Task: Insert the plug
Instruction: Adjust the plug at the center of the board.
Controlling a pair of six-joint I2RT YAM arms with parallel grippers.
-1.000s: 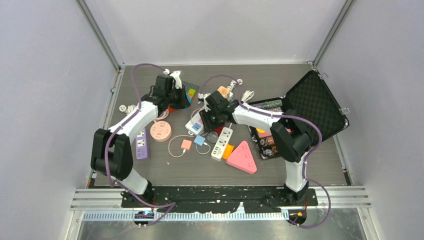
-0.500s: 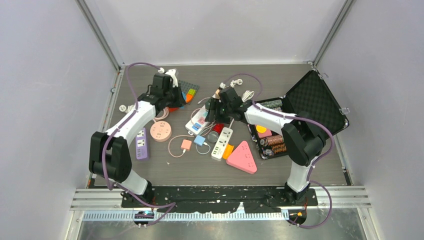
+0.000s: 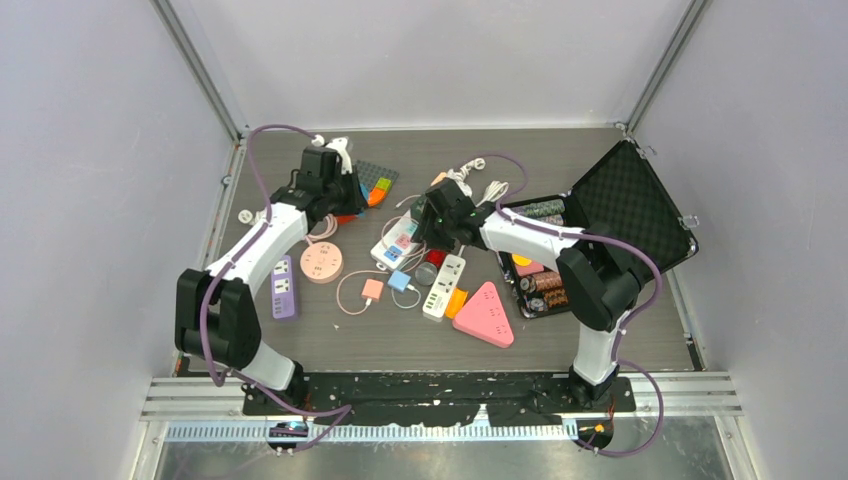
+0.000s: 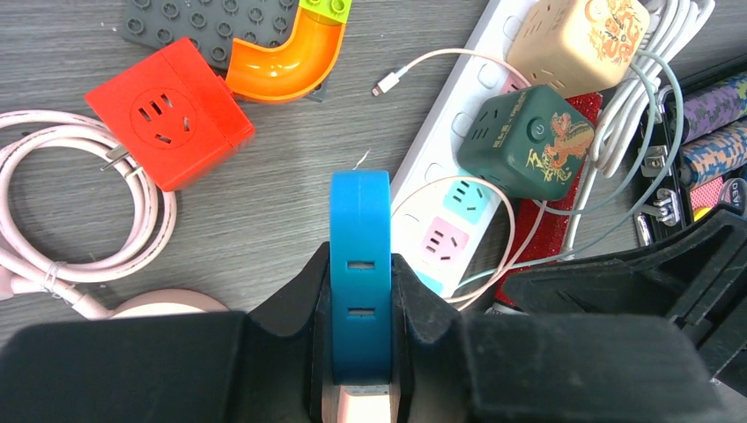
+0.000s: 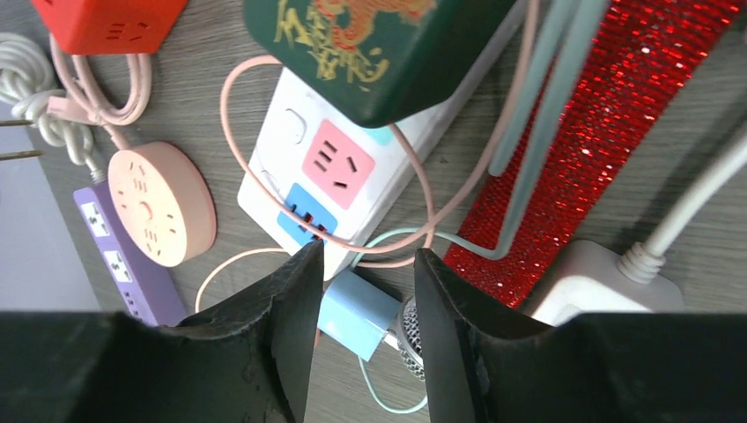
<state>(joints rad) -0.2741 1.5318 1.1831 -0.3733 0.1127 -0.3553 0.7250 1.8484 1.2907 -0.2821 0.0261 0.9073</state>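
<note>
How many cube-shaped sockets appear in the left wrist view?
3: red cube left, by the grey baseplate; green cube on the white power strip; beige cube beyond it, at the top edge. Others may be hidden.

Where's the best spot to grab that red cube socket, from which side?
Likely from above, jaws across the two plain side walls of the red cube socket. Its socket face points up; metal prongs stick out of one wall and the orange curved piece crowds the opposite one.

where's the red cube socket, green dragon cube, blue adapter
red cube socket (image 4: 163,115), left wrist view, socket face
green dragon cube (image 4: 542,152), left wrist view, dragon face
blue adapter (image 4: 359,238), left wrist view, slotted edge
</note>
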